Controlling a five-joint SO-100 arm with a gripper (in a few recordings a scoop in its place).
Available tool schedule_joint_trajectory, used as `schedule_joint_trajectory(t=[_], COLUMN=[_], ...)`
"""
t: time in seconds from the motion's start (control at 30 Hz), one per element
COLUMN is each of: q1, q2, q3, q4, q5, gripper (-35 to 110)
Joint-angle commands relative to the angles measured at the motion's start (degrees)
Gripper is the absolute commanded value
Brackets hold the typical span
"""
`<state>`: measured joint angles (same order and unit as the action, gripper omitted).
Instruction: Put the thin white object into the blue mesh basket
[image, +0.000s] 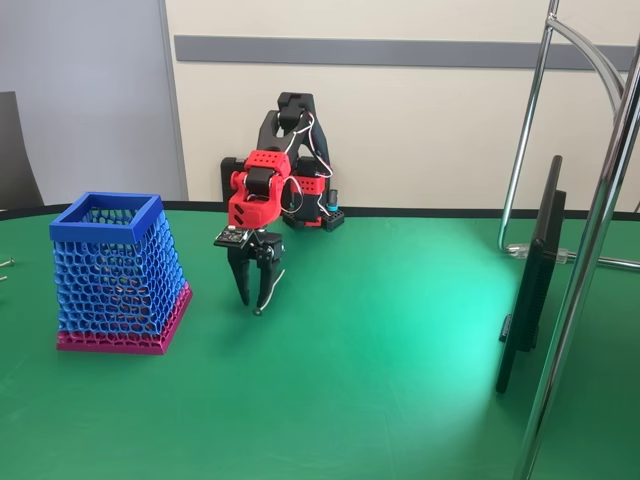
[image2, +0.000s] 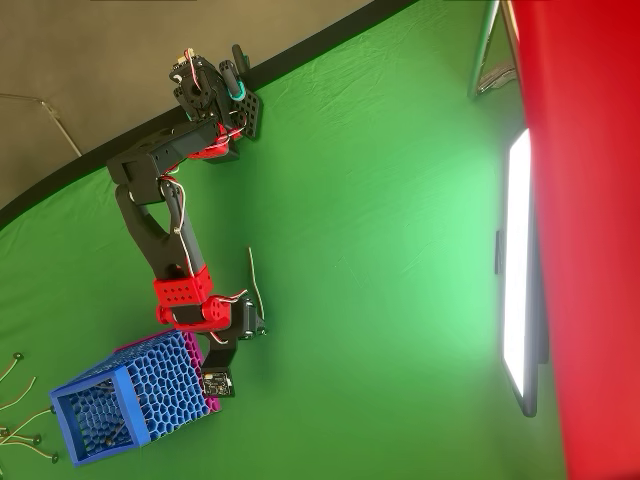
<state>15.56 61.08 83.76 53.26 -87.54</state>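
Observation:
The blue mesh basket (image: 112, 272) with its pink base stands upright on the green table, at the left of the fixed view; in the overhead view the basket (image2: 120, 402) is at the lower left. The thin white object (image2: 256, 282) lies on the table, running from the gripper toward the arm's base. In the fixed view the thin white object (image: 271, 288) slants along the right finger down to a dark tip. My gripper (image: 253, 303) points down at the table just right of the basket, its black jaws slightly apart, with the object's near end at the right fingertip (image: 263, 303).
Several more thin sticks (image2: 18, 400) lie at the table's left edge beyond the basket. A dark monitor (image: 533, 275) and chrome stand poles (image: 585, 260) occupy the right side. The arm's base (image2: 215, 95) sits at the table's far edge.

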Motion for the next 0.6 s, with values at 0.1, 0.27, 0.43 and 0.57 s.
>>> schedule_joint_trajectory(t=[0.1,0.27,0.43,0.57], q1=[-0.4,-0.1,0.0,-0.6], q2=[-0.7,-0.8,-1.6,-1.7], q3=[-4.4,-4.5,-5.4,-5.6], q4=[2.3,2.3,2.3,2.3], q5=[1.8,1.3,0.8,0.8], gripper=[13,12,11,11])
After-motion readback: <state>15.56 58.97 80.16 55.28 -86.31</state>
